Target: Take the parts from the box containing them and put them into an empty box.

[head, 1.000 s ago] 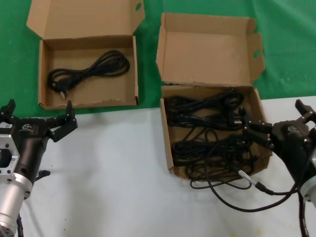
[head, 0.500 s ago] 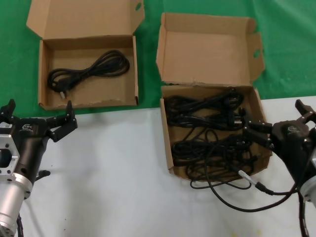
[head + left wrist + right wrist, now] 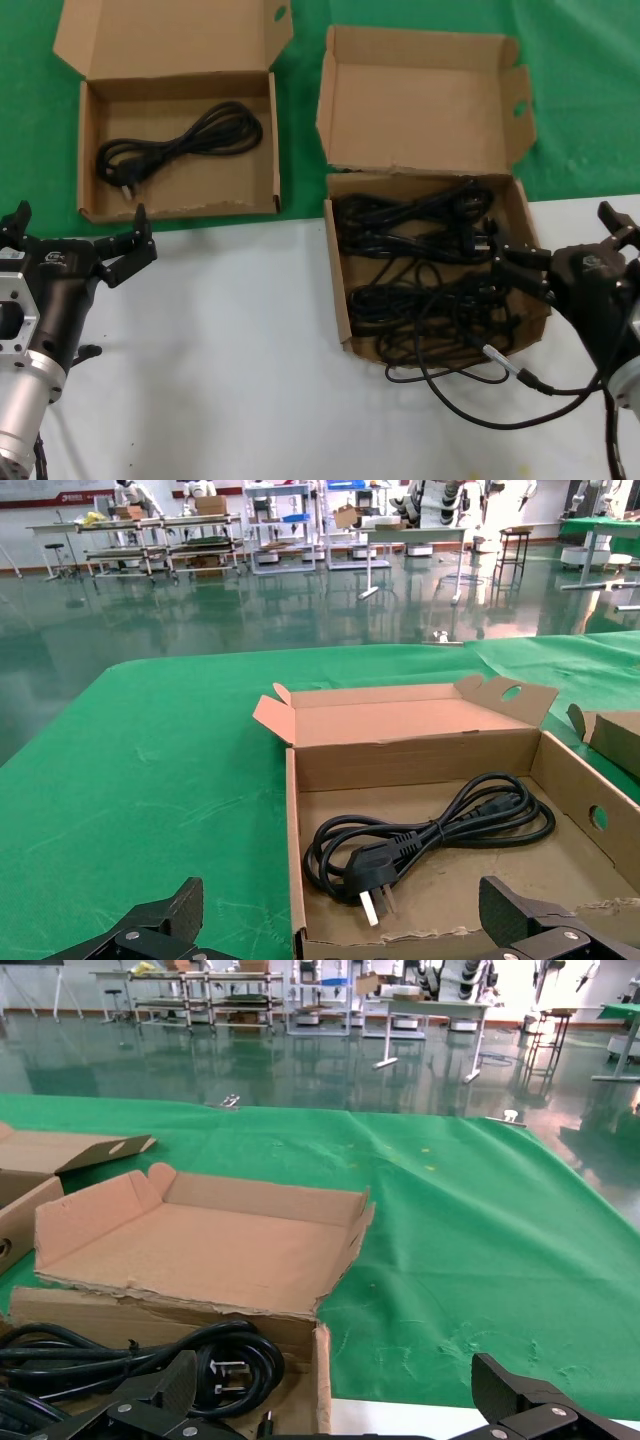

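The parts (image 3: 420,275) are thin black power cords with moulded plugs, looped into long bundles and heaped in a glossy tangle. They fill the box containing them (image 3: 340,290), a brown corrugated cardboard carton whose front wall is ragged and torn and whose tall lid (image 3: 420,100) lies folded back with side wings, one wing pierced by an oval hole. This box sits just ahead of and to the inner side of the right gripper (image 3: 570,250), whose dark, wedge-shaped fingers are spread wide apart and hold nothing; the inner fingertip reaches over the box's near corner, just above the cords.

A black lead with a silver metal connector (image 3: 498,352) trails out over the torn front wall onto the smooth white tabletop (image 3: 250,350), curling just in front of the right gripper.

The empty box (image 3: 85,150), a wide shallow cardboard tray with a flat wingless lid and an oval hole near one corner, lies ahead of the left gripper (image 3: 75,230) on green cloth (image 3: 600,80). One looped cord (image 3: 180,142) lies flat on its matte floor; its pale plug prongs show in the left wrist view. The left gripper hovers near the box's front wall with its fingers splayed wide, grasping nothing.
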`<state>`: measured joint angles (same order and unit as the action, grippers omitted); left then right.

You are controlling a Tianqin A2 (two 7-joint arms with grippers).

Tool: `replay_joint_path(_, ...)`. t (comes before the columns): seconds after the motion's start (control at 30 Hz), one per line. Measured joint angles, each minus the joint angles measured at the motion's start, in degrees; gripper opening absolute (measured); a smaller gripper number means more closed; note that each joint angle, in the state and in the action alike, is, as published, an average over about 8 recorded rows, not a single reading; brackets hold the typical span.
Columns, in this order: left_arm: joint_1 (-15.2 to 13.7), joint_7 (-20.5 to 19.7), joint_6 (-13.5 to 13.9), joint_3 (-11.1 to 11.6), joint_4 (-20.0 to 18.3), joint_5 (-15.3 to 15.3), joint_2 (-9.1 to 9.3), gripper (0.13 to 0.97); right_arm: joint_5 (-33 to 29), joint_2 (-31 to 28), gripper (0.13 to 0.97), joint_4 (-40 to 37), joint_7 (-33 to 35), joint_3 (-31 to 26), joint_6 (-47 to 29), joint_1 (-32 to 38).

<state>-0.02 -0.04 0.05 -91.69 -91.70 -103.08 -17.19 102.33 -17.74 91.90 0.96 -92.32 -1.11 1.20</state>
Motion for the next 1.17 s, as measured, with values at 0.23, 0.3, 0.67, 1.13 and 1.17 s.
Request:
replay_joint_path(0.23, 0.00, 0.00, 0.00, 0.00, 0.00, 0.00, 0.00, 0.966, 0.00, 0.00, 0.966, 0.00, 0.00, 0.00, 0.00, 0.00)
replay_joint_path(0.3, 0.00, 0.00, 0.00, 0.00, 0.00, 0.00, 0.00, 0.966, 0.00, 0.00, 0.966, 0.00, 0.00, 0.00, 0.00, 0.00)
replay_joint_path(0.67, 0.00, 0.00, 0.00, 0.00, 0.00, 0.00, 0.00, 0.966, 0.00, 0.00, 0.966, 0.00, 0.00, 0.00, 0.00, 0.00)
replay_joint_path(1.13, 0.00, 0.00, 0.00, 0.00, 0.00, 0.00, 0.00, 0.966, 0.00, 0.00, 0.966, 0.00, 0.00, 0.00, 0.00, 0.00)
replay_joint_path(1.17, 0.00, 0.00, 0.00, 0.00, 0.00, 0.00, 0.00, 0.966, 0.00, 0.00, 0.966, 0.00, 0.00, 0.00, 0.00, 0.00)
